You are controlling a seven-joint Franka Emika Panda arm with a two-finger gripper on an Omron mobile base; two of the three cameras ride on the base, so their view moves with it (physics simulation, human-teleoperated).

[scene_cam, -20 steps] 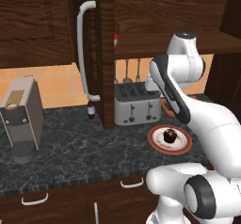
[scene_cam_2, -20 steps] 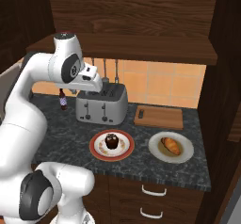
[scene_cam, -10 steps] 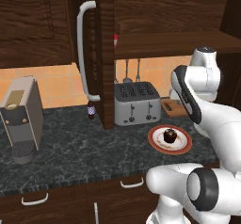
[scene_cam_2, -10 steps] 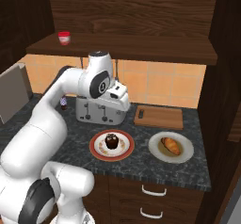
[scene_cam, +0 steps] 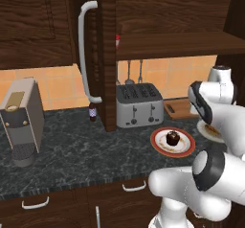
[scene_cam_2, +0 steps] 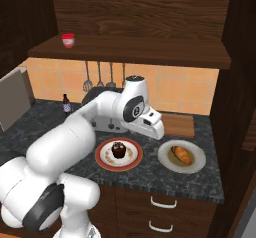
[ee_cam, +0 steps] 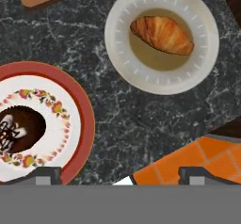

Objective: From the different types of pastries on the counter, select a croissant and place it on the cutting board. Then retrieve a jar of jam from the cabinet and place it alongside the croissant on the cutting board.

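The end effector [scene_cam_2: 156,130], open and empty, should center over the croissant [ee_cam: 162,35] on its cream plate [ee_cam: 123,53] before descending.

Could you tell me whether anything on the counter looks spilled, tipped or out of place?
Nothing stands out. The croissant lies whole on its cream plate, the cupcake sits upright on the red-rimmed plate, and the cutting board lies flat and bare.

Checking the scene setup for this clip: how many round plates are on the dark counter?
2. A red-rimmed floral plate holding the dark chocolate cupcake sits in front of the silver toaster; a cream plate holding the golden-brown croissant lies to its right. The arm may hide other items.
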